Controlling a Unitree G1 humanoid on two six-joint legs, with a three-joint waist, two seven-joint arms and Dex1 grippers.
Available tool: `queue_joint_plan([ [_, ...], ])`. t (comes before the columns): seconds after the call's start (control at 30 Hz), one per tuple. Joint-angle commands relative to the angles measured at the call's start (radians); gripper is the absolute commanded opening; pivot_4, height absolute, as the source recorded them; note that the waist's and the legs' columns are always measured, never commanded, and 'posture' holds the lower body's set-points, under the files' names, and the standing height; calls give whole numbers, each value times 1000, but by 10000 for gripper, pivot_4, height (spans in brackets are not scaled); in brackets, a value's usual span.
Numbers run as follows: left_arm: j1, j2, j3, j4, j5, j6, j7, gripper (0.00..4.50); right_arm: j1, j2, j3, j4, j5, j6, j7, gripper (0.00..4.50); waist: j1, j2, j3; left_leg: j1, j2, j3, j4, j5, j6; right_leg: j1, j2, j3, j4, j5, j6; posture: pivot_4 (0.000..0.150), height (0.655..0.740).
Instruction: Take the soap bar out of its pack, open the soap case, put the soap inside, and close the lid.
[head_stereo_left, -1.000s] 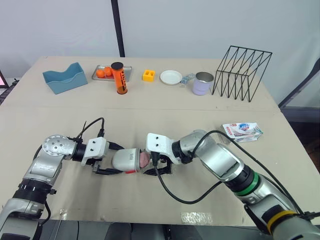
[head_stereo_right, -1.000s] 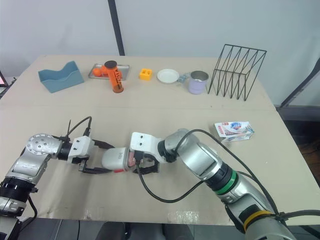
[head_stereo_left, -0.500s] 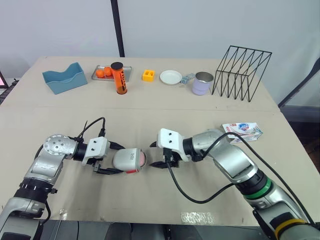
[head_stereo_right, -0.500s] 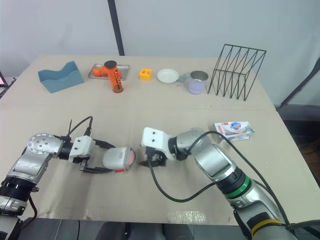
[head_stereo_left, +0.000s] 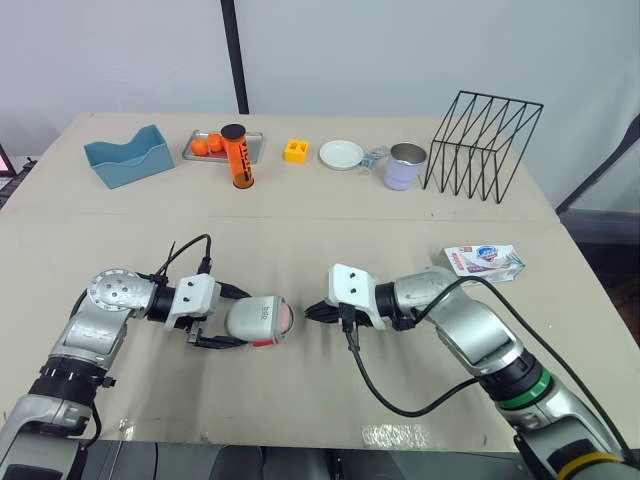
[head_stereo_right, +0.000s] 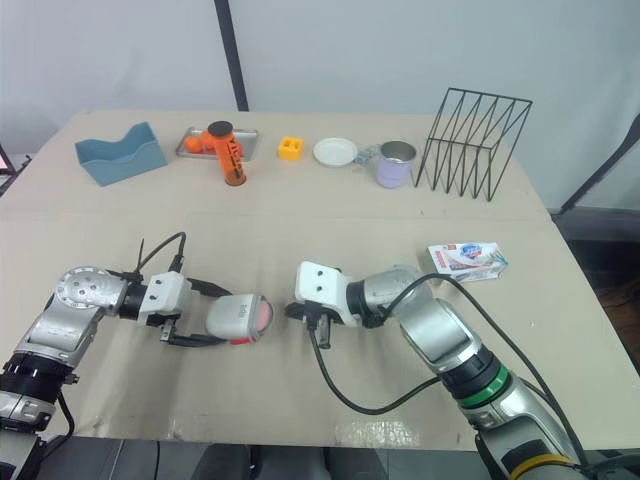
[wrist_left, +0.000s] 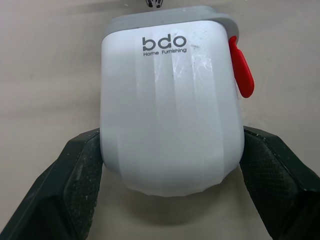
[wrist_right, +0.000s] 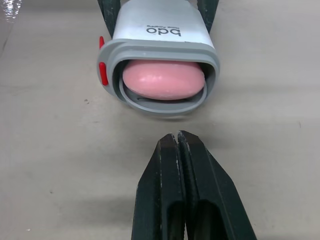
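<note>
Right gripper (wrist_right: 178, 136) jaws closed; tan table (head_stereo_left: 300, 225) (pale wall (head_stereo_left: 400, 50)).

pink soap bar (wrist_right: 163, 80), white and grey soap case (wrist_left: 170, 125), red latch (wrist_left: 242, 70)

A wide beige table (head_stereo_left: 300, 200) fills most of the scene, with 1 faint seam running across it from side to side. Behind it stands a plain pale wall (head_stereo_left: 380, 45), evenly lit, crossed by 1 dark upright pole (head_stereo_left: 236, 55). Dark floor (head_stereo_left: 612, 262) shows past the table's right edge.
</note>
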Motion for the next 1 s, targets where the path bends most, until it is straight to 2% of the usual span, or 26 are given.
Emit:
queue_joint_plan([
  [0.03, -16, -4, 10, -31, -20, -2, 7, 34920, -3, 20, 8, -13, -5, -23, 0, 883, 0, 0, 0, 0, 0, 0, 0, 0, 0, 0, 0, 0, 0, 0, 0, 1500, 7400],
  [0.47, -8, -7, 13, -55, -24, 18, 14, 34920, -35, 70, 23, 68, -63, -78, 9, 883, 0, 0, 0, 0, 0, 0, 0, 0, 0, 0, 0, 0, 0, 0, 0, 1500, 7400],
  [1.0, 26, -24, 31, -88, -36, -7, 79, 34920, 146, -154, -273, -23, 111, -52, 75, 883, 0, 0, 0, 0, 0, 0, 0, 0, 0, 0, 0, 0, 0, 0, 0, 1500, 7400],
])
